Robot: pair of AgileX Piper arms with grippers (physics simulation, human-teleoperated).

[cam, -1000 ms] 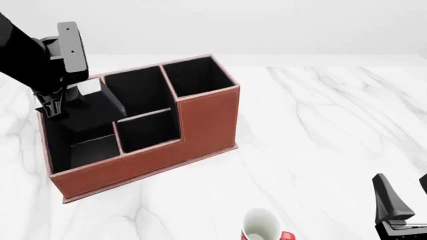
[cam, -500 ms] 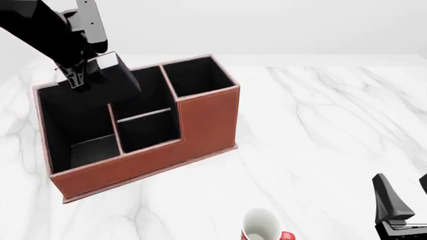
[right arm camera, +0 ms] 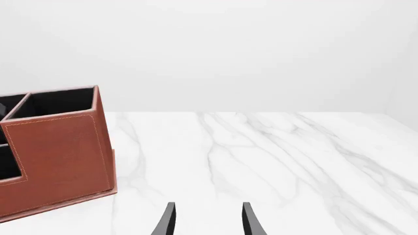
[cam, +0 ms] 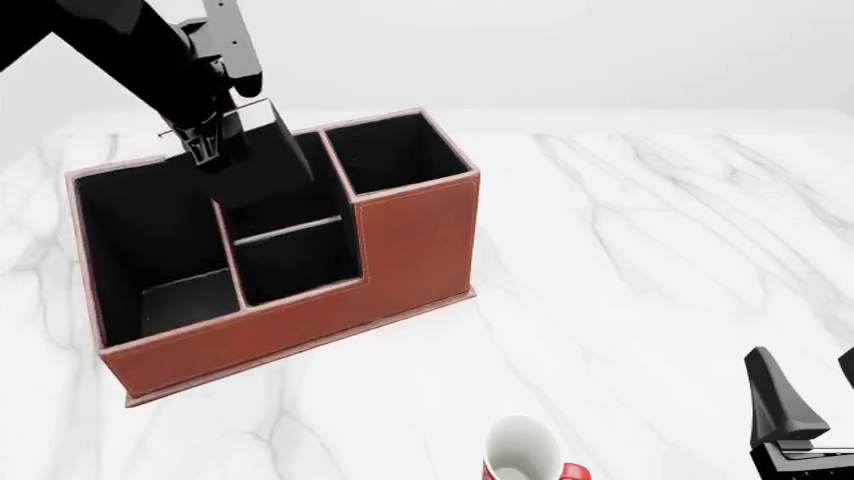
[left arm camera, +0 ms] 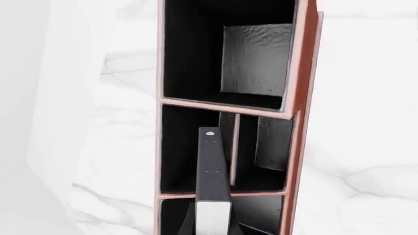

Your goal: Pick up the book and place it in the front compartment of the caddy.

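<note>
Book point(cam: 260, 160) hangs pinched in the left gripper point(cam: 200, 148), carried tilted above the caddy point(cam: 267, 320) so that its lower edge points down into the open cells rather than lying flat across their rims. From the front camera it sits over the divider between the wide large cell at about nine o'clock and the pair of small middle cells at about six o'clock. The edge-on hold makes sense as a judgement: a thin cover can only drop into a narrow square pocket if it goes in upright.

In the left wrist view the book point(left arm camera: 212, 181) runs straight out from between the gripper's fingers, its white page edges nearest the camera and its black cover reaching forward over the rim between two cells. It is therefore directly ahead of the left gripper and clamped by it, not beside or below it.

Which of the small cells counts as the front compartment point(cam: 296, 262) I take to be the near one of the middle pair, at about five o'clock from the book; that is a reading, not a certainty.

The right gripper point(right arm camera: 206, 220) idles low over the marble table point(cam: 641, 250), jaws parted and empty, well apart from the caddy. A white mug with red handle point(cam: 523, 452) stands near it at about nine o'clock.
</note>
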